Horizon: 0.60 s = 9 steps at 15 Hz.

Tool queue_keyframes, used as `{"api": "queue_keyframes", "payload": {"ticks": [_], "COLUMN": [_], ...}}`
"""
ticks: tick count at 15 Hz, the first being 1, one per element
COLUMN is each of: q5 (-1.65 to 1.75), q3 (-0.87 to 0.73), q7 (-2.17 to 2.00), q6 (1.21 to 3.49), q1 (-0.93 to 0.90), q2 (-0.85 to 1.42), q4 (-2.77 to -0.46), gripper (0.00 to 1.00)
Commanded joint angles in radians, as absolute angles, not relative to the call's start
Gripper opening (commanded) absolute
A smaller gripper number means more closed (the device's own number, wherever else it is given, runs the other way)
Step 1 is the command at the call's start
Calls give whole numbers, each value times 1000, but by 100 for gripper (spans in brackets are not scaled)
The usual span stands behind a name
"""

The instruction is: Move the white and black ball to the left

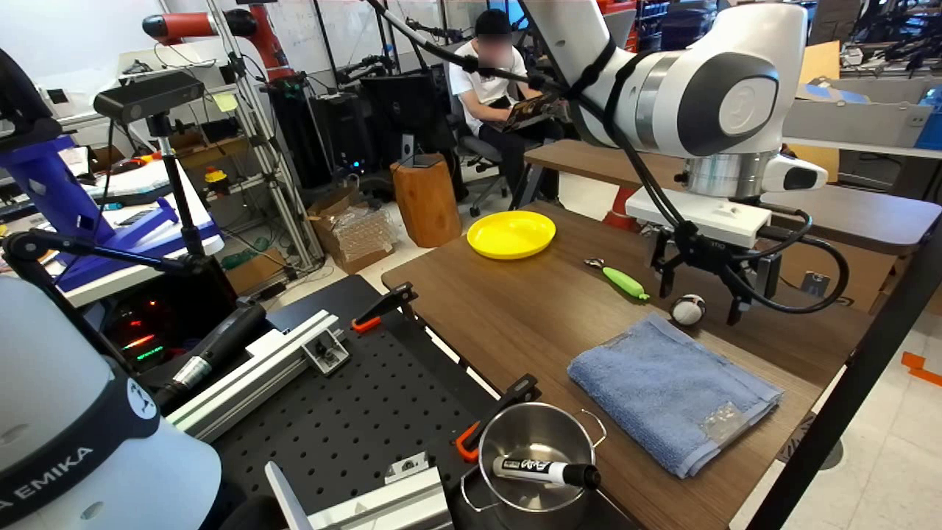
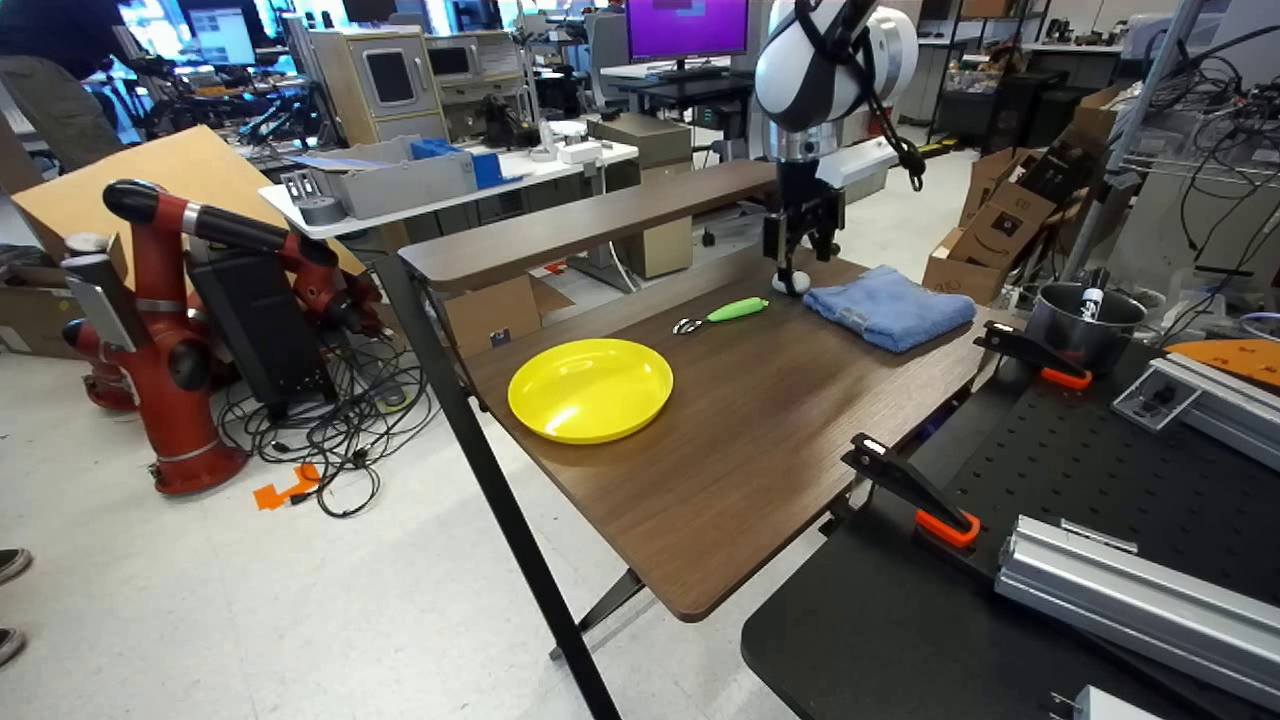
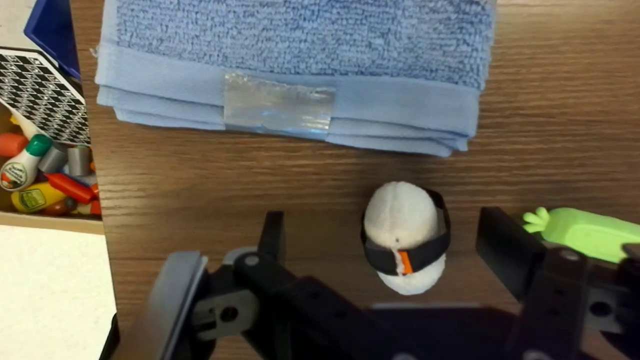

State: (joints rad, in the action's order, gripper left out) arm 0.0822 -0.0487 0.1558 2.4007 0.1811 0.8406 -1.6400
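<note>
My gripper point(image 1: 700, 300): fingers point(image 3: 272, 232) spread wide apart. Ball point(image 3: 400, 215), white with dark band, sits between them in the wrist view, gap showing on both sides, on the table point(image 2: 760, 450). Towel point(image 1: 666, 390) folded just beside the ball. Utensil point(image 2: 738, 310) near it, green handle toward the ball, metal head toward the plate point(image 2: 590, 390). Plate well apart from the ball. Pot point(image 1: 531, 430) by the table's edge, marker point(image 1: 544, 471) leaning in it.

Downward wrist closeup, exterior views sharing table point(image 2: 740, 440)

fingers point(image 1: 734, 312) spread | ball point(image 1: 688, 311) near blue towel point(image 1: 662, 394) | marker point(image 1: 543, 471) in pot point(image 1: 536, 425)
</note>
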Motion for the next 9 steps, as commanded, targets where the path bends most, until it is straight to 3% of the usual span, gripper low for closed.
{"api": "queue_keyframes", "payload": {"ticks": [1, 2, 9], "q5": [80, 81, 75], "q3": [-56, -56, -48], "q7": [162, 162, 166], "q6": [2341, 2337, 2339], "q1": [173, 171, 169], "q2": [894, 900, 911], "q4": [-1560, -1552, -1531], "gripper": [70, 69, 16]}}
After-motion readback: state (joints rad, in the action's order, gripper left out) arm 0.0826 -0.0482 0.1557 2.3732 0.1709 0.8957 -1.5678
